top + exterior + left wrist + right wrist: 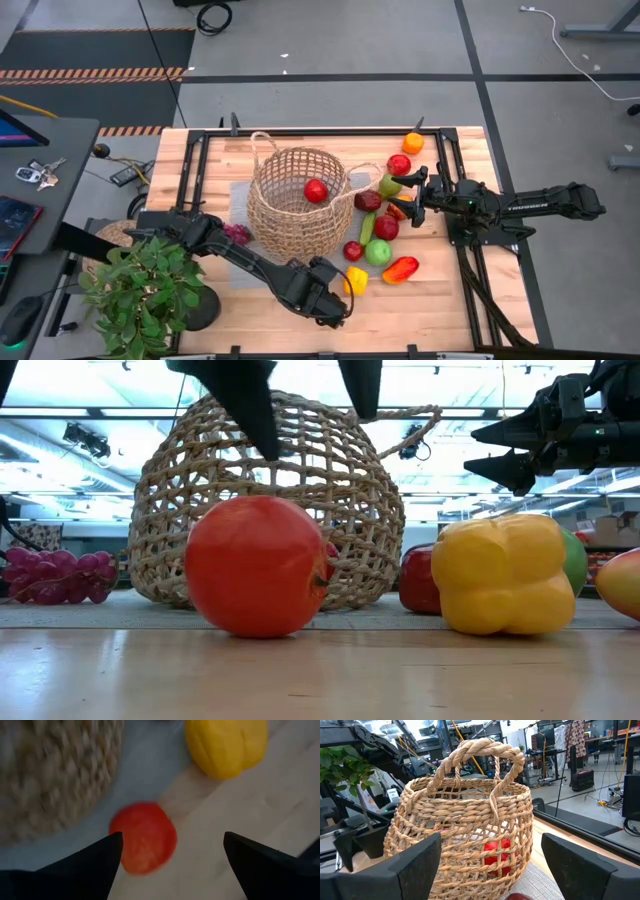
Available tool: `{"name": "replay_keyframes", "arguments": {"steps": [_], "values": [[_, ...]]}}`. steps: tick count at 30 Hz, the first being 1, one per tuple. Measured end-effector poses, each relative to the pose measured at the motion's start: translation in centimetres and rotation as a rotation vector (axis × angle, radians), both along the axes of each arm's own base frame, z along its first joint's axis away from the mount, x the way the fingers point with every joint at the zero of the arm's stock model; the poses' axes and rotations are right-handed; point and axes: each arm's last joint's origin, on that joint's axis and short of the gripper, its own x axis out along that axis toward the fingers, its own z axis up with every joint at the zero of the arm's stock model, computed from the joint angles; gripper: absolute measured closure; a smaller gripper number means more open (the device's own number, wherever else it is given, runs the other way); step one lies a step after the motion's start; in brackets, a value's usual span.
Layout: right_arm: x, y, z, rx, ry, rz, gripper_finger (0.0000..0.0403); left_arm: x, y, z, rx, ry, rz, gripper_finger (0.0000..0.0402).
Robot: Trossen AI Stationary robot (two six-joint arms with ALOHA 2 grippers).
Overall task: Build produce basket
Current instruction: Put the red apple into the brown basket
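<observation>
barely begun: the basket point(298, 202) at table centre holds one red apple point(316, 190), the other fruit point(378, 251) lies loose at its four o'clock, the open left gripper point(170, 857) hovers over a tomato point(143, 837), and the right gripper point(408, 192) waits open at three o'clock.

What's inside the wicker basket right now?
One red apple lies inside the basket, also showing through the weave in the right wrist view. Whether anything else sits lower down cannot be seen; the wall covers it.
</observation>
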Motion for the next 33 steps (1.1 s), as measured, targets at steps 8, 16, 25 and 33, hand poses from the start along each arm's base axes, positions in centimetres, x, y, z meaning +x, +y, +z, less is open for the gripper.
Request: {"name": "replay_keyframes", "arguments": {"steps": [8, 16, 25, 33], "values": [[0.0, 0.0, 0.0, 0.000, 0.000, 0.000, 0.0055, -0.2, -0.4, 0.0, -0.100, 0.006, 0.168, 0.0047], [0.0, 0.0, 0.0, 0.000, 0.000, 0.000, 0.0055, -0.1, -0.1, -0.2, -0.069, -0.020, 0.232, 0.0047], [0.0, 0.0, 0.0, 0.000, 0.000, 0.000, 0.0055, -0.3, -0.2, -1.9, -0.036, 0.043, 0.305, 0.0047], [0.0, 0.0, 0.0, 0.000, 0.001, 0.000, 0.0055, -0.5, 0.0, -2.0, -0.022, 0.065, 0.354, 0.0047]]}}
